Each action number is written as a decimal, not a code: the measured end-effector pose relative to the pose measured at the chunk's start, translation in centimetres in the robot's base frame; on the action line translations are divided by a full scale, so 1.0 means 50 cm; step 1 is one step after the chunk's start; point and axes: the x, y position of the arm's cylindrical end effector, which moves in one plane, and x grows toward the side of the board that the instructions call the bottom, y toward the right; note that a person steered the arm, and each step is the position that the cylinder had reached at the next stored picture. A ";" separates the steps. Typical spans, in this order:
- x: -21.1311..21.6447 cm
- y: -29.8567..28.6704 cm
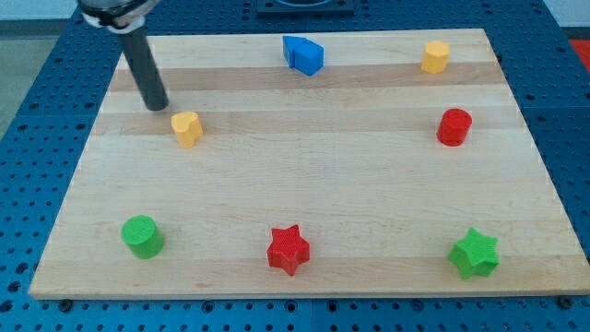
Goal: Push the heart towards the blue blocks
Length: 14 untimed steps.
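A yellow hexagon (436, 56), red cylinder (454, 126), green cylinder (142, 236), red star (288, 249) and green star (475, 254) are sitting on the wooden board (313, 175)

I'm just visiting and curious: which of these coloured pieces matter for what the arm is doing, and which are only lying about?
In the job:
yellow heart
blue blocks, at the view's top
my tip, just up-left of the heart

Lying about:
yellow block
red cylinder
green cylinder
red star
green star
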 end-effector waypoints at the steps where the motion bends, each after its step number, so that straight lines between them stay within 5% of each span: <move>1: 0.018 -0.043; 2: 0.188 0.011; 5: 0.278 0.084; 8: -0.042 0.121; 9: -0.056 0.125; 11: 0.089 0.008; 12: 0.176 0.069; 14: 0.166 0.086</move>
